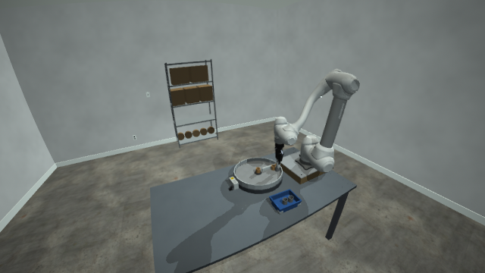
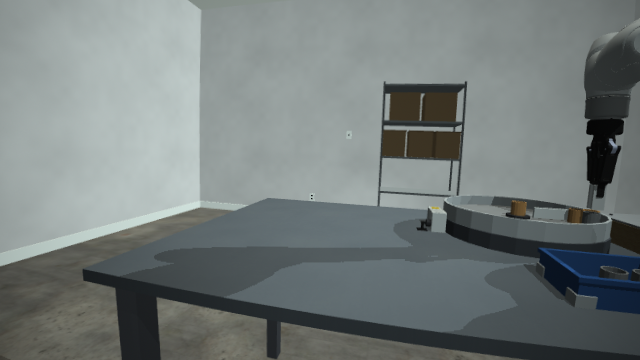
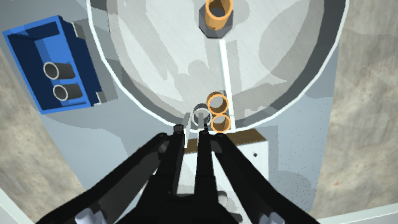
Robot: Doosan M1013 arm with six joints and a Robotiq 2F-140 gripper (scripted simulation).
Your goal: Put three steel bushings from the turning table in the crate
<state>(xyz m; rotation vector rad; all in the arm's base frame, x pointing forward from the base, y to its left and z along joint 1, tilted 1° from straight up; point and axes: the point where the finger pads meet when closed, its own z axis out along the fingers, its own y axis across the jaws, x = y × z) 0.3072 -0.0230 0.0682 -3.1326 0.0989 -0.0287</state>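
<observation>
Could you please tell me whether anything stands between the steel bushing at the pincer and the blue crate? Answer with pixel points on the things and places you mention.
Only the raised rim of the turning table (image 1: pixel 258 186) (image 2: pixel 525 232) (image 3: pixel 107 70) lies between the steel bushing (image 3: pixel 205 119) and the blue crate (image 1: pixel 286 207) (image 2: pixel 562 272) (image 3: pixel 80 65); the orange bushings (image 3: pixel 218 103) are on its other side.

"What's carrying everything?"

"A grey-blue bench (image 1: pixel 197 216) (image 2: pixel 320 280), shadows across its top and dark legs below."

"And what sits straight on it?"

"A round, rimmed turning table (image 1: pixel 258 186) (image 2: pixel 525 231) (image 3: pixel 111 70), with a small pale box (image 1: pixel 233 183) (image 2: pixel 437 220) just beside its rim."

"Anything else?"

"A blue crate (image 1: pixel 286 208) (image 2: pixel 555 272) (image 3: pixel 30 75) near the turning table, apart from it, and a white-topped, brown-sided block (image 1: pixel 291 171) (image 3: pixel 255 170)."
</observation>
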